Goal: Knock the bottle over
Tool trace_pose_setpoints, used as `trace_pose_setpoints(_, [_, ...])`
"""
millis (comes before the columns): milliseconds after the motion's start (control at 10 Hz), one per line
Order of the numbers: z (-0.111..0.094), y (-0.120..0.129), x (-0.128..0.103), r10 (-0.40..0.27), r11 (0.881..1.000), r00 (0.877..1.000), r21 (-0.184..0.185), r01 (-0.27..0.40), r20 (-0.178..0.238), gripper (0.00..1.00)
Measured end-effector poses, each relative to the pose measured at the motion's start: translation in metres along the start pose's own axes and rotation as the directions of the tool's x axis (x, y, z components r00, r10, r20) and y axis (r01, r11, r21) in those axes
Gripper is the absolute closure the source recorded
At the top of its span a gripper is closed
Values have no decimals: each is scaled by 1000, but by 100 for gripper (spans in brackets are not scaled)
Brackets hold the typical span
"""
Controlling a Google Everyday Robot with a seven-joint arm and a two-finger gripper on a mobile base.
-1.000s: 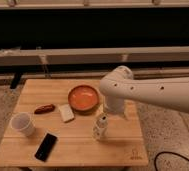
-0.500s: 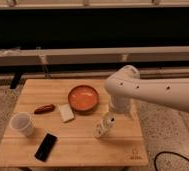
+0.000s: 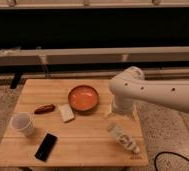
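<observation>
The gripper (image 3: 119, 113) sits right of centre over the table (image 3: 88, 145), mostly hidden under the white arm (image 3: 153, 92); it is wide open. Left of it lie an orange bowl (image 3: 83, 97), a pale block (image 3: 66, 113), a reddish sausage-shaped thing (image 3: 44, 108), a white cup (image 3: 23, 124) and a black phone (image 3: 46, 146). The bottle (image 3: 123, 137) lies on its side just below the gripper, toward lower right.
</observation>
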Motion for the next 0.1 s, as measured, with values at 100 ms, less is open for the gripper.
trace_pose_setpoints(100, [-1, 2, -2, -2, 1000, 1000, -22, 2, 2, 20])
